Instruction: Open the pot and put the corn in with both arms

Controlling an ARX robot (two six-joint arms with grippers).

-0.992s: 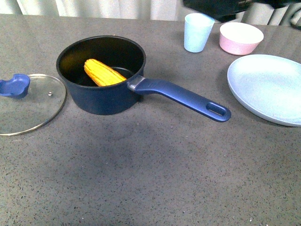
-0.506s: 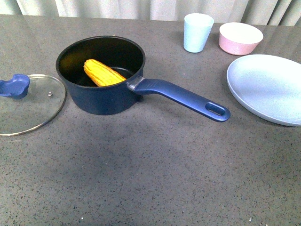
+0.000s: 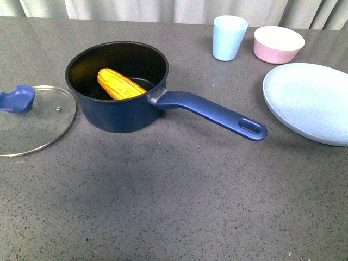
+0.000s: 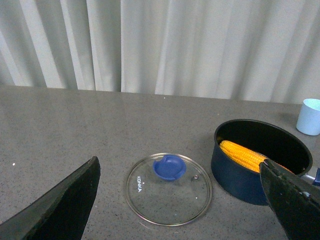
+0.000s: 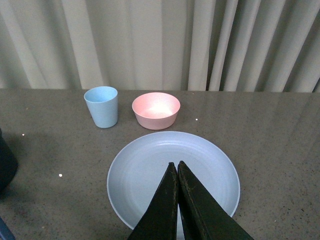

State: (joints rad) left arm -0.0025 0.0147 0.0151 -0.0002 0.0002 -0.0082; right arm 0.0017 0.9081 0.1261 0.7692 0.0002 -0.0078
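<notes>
Pale curtains hang behind a speckled grey bench. On it stands the pot, uncovered, long blue handle pointing toward the plate side. The corn lies tilted inside the pot, one end up against the inner wall. The glass lid lies flat on the bench just beside the pot, blue knob at its centre; from here I cannot tell whether the rims touch.

Further off: a pale blue cup, a pink bowl, a large light-blue plate, all apart from the pot.

Neither arm shows in the front view. Left gripper: its black fingers are spread wide, nothing between them, drawn back from the lid and pot. Right gripper: fingers pressed together, empty, drawn back from the plate.

Judgement: both parts of the task look done, lid off and corn in. What remains is most likely parking the arms. To do that well, each arm should keep to its own side, staying clear of the pot handle and the cup. The handle juts out on the right arm's side, so a low sweep there could spin the pot. Leave the lid where it lies.
</notes>
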